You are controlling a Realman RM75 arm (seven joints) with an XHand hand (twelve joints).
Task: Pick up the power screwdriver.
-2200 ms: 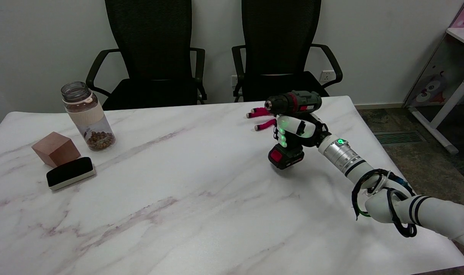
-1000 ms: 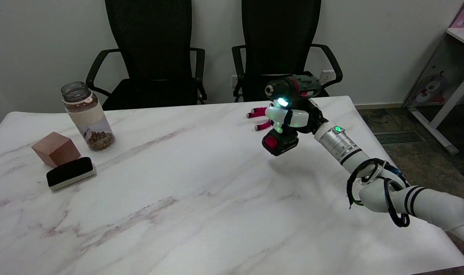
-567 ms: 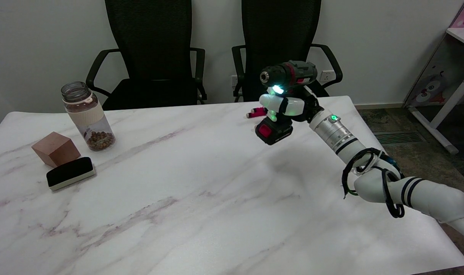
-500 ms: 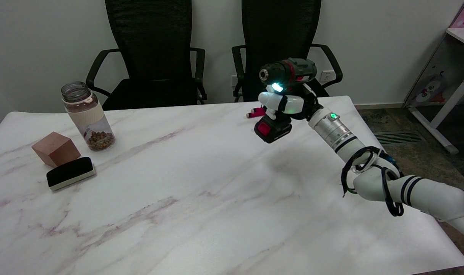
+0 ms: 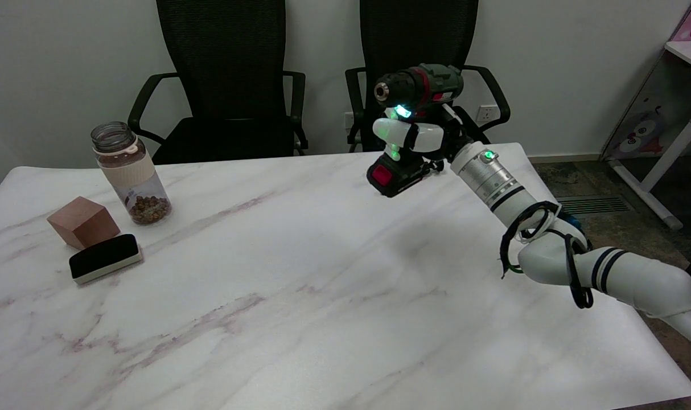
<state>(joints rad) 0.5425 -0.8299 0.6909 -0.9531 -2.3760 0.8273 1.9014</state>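
Counter (image 5: 300, 296): white marble slab with pink veins; most of its middle and near side is bare, and a faint shadow lies below the lifted tool.
Right hand (image 5: 422, 138): reaches in from the lower right toward the far right corner, wrapped round the screwdriver's grip.
Fingers (image 5: 392, 130): white, curled tight about the grip just under the motor body, holding the tool.
Screwdriver (image 5: 418, 88): held in the air above the counter's far edge, well clear of the surface; dark green and black body, red ring behind the chuck, chuck pointing left, a lamp lit under it, black battery base with a red button hanging tilted below the fingers.
Jar (image 5: 130, 173): near the far left corner.
Block (image 5: 83, 221): left edge.
Eraser (image 5: 105, 258): just beside the block.
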